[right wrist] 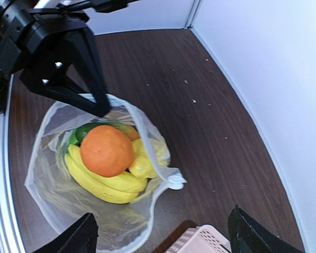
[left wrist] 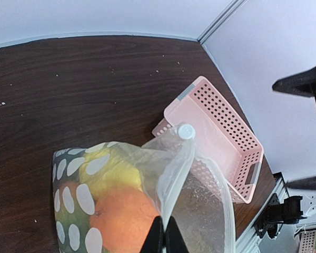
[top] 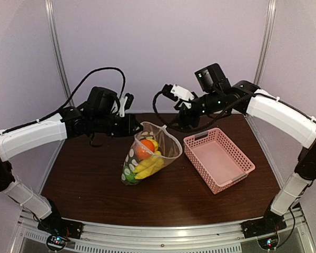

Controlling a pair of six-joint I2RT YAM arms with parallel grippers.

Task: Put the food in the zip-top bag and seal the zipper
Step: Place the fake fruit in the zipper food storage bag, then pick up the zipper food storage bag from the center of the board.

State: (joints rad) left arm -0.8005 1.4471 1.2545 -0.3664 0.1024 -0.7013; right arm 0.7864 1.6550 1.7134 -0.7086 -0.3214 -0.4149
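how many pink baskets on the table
1. The pink basket lies on the table just right of the zip-top bag; no other seems hidden.

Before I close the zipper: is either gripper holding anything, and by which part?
The left gripper is shut on the clear polka-dotted plastic zip-top bag, pinching its mouth rim. The right gripper is open, holding nothing.
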